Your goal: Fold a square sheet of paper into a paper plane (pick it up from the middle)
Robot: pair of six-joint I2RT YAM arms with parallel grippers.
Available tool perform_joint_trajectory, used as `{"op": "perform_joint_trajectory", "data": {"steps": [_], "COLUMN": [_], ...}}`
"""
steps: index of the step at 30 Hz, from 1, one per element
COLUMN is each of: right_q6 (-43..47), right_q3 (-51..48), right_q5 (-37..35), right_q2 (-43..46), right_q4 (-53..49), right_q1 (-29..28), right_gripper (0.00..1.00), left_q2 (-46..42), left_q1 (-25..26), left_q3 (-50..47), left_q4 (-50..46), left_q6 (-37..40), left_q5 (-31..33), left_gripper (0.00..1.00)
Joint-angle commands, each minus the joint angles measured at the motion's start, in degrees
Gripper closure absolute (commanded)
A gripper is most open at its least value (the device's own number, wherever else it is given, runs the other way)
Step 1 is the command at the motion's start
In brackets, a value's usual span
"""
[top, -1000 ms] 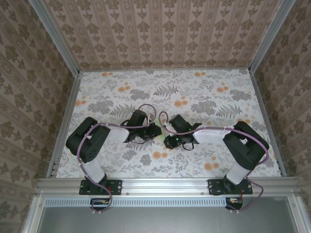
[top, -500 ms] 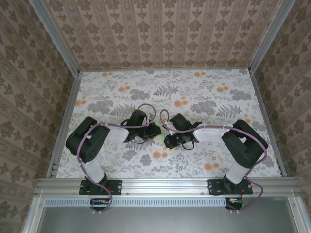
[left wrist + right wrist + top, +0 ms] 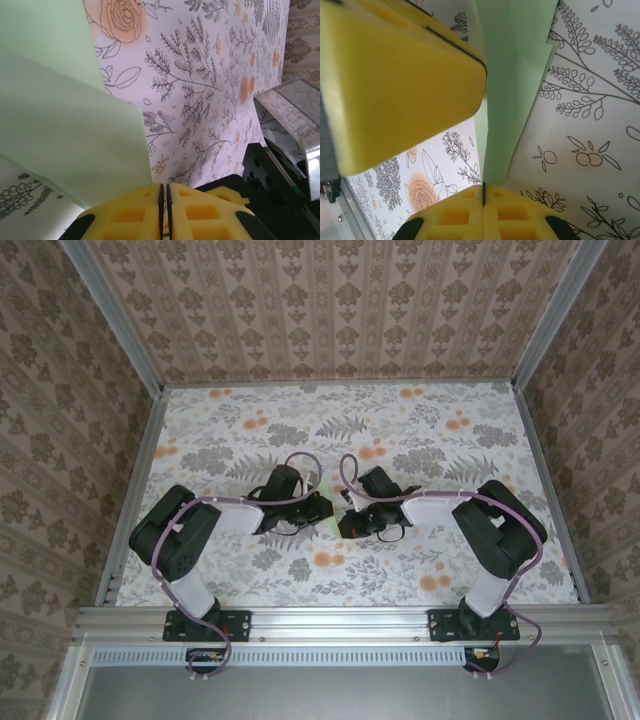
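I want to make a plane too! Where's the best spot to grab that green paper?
Pinch its thin edge, coming in edge-on from the side. The paper stands in flat, thin layers, so jaws must close across its faces. The right gripper nips it so; the left gripper is still part open.

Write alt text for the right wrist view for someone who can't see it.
The right gripper, yellow-padded, is shut on folded pale green paper that rises from it up the middle of the frame. The left gripper's yellow finger looms at upper left, above a floral-print table covering.
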State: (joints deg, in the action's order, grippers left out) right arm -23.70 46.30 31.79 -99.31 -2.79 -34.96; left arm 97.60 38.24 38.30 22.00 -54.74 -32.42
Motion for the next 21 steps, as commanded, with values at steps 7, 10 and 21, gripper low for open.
{"op": "perform_joint_trajectory", "data": {"steps": [7,10,21], "right_q6": [-1.3,-1.3,-1.1], "right_q3": [0.1,0.3,0.5], "right_q5": [2.6,2.9,3.1], "right_q2": [-2.5,-2.8,-3.4], "right_q4": [-0.3,-0.5,-1.2], "right_q1": [0.6,0.7,0.7], "right_gripper": [0.95,0.95,0.94], "left_q2": [1.6,2.2,3.9], "left_q1": [0.2,0.3,0.3], "left_q3": [-0.1,0.0,1.2], "left_q4": [-1.5,-1.6,-1.0], "left_q6": [1.2,1.2,1.7], "left_q5": [0.2,0.4,-0.1], "left_gripper": [0.87,0.87,0.87]}}
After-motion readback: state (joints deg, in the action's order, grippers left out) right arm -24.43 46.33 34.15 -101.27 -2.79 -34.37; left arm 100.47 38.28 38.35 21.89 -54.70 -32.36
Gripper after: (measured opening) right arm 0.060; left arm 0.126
